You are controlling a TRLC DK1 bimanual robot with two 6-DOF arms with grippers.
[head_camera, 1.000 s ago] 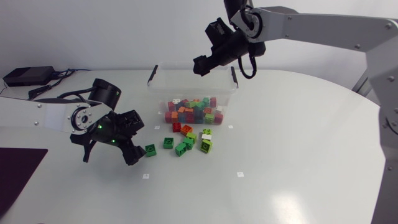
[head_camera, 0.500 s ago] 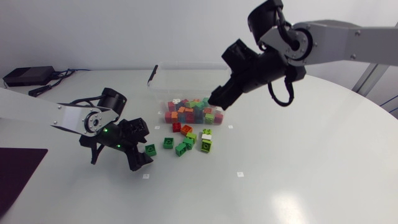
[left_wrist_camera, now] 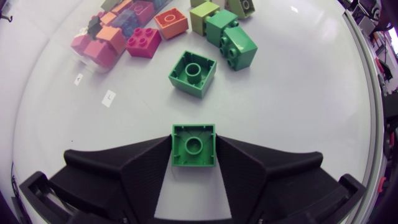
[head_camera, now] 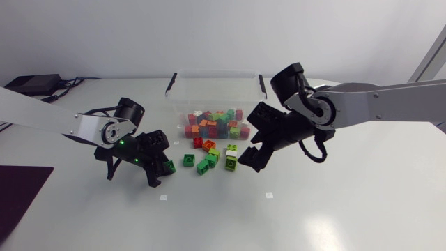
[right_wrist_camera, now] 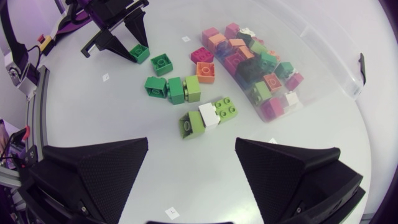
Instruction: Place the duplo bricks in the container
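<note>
My left gripper (left_wrist_camera: 193,154) is shut on a small green duplo brick (left_wrist_camera: 193,144) that rests on the white table, with one finger pressing on each side. The head view shows this gripper (head_camera: 162,169) and brick (head_camera: 168,166) left of the loose pile. A second green brick (left_wrist_camera: 193,73) lies just ahead of the gripper. The clear container (head_camera: 216,78) at the back holds several coloured bricks. My right gripper (head_camera: 247,155) stands open above the table beside the pile's right end. Ahead of its fingers lies a lime and white cluster (right_wrist_camera: 208,117), and nothing is between them.
Loose green, lime, red and orange bricks (head_camera: 209,157) lie in front of the container. A black device with cables (head_camera: 31,85) sits at the far left. A dark mat (head_camera: 21,195) lies at the near left edge. Small white markers dot the table.
My left gripper has shut on the green brick. My right arm swung down from above the container to just over the table, right of the loose bricks.
</note>
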